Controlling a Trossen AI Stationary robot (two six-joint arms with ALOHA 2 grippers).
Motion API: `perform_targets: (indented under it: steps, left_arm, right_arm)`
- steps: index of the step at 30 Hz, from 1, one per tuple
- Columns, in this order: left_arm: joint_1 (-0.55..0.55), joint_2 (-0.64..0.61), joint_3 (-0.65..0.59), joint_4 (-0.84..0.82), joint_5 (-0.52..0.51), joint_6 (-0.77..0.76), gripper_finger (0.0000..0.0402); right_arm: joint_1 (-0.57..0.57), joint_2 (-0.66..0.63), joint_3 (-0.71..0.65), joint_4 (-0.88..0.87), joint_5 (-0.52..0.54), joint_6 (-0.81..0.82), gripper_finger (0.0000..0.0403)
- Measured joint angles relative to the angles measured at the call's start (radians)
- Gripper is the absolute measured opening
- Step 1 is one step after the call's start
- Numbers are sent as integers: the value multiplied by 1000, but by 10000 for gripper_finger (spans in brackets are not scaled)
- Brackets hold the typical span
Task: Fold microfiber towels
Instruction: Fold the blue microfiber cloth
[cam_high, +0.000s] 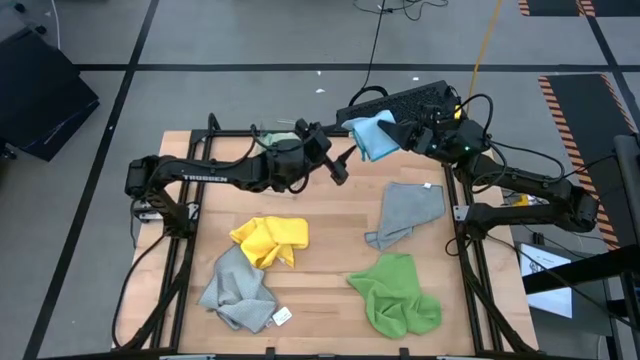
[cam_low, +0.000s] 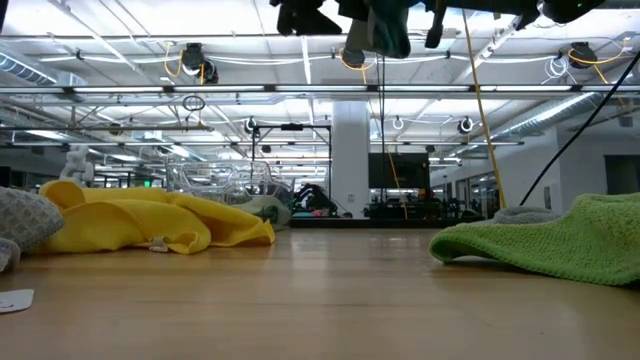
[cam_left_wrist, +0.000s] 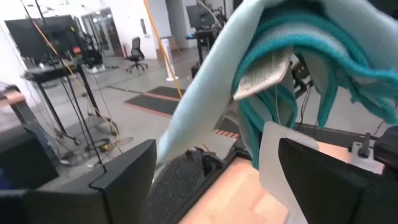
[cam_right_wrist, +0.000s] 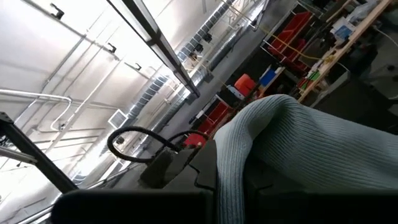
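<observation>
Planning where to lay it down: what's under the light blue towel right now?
The light blue towel hangs in the air, pinched in the shut right gripper at the table's far edge. The open left gripper waits beside it. The spot directly beneath is hidden.

The table top (cam_high: 330, 225) is pale wood. On it lie a yellow towel (cam_high: 270, 240), a bright green towel (cam_high: 398, 295) and 2 grey towels (cam_high: 238, 290) (cam_high: 408, 212). A light blue towel (cam_high: 372, 135), ribbed with teal edging, hangs from the dark right gripper (cam_high: 405, 133).
</observation>
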Motion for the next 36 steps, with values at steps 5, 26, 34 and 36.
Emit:
perform_targets:
  steps: [5, 26, 34, 36]
  left_arm:
    - [-16, 0, 0, -31, 0, -15, 344]
    - [-8, -8, 1, 29, 53, 16, 344]
    - [32, 35, 1, 136, 90, 10, 344]
    - [45, 35, 1, 131, 97, 0, 344]
  right_arm:
    - [0, 0, 0, -16, 0, 2, 11]
    - [0, 2, 0, -51, -5, 23, 11]
    - [0, 24, 0, -50, -47, 33, 11]
    - [1, 29, -1, -46, -54, 32, 11]
